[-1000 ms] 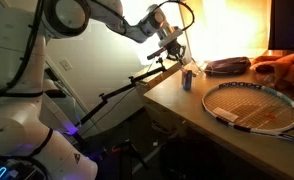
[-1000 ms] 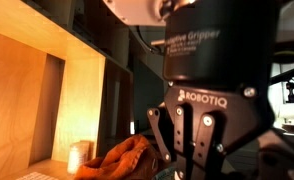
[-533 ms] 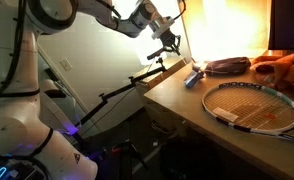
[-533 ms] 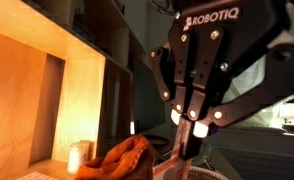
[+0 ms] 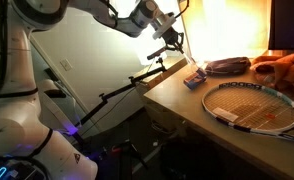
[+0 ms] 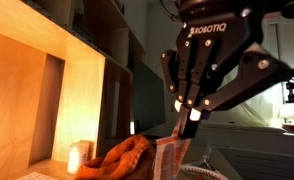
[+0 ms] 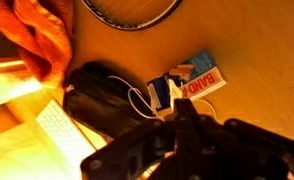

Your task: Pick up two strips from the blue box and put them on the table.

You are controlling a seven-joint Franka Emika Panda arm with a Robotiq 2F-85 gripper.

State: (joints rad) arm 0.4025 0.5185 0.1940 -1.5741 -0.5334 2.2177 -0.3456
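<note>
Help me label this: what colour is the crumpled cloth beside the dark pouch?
Crumpled cloth: orange; wrist view best.

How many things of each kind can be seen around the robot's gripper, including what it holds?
Tennis racket: 1
Blue box: 1
Dark pouch: 1
Orange cloth: 1
White keyboard: 1
Strip held by the gripper: 1
Total: 6

We are looking at a warm light (image 5: 222, 28) glowing on the wall behind the table (image 5: 182, 100), while a pale wall (image 5: 92, 60) is brightly lit beside it. In an exterior view, wooden shelving (image 6: 32, 100) is catching orange light.
</note>
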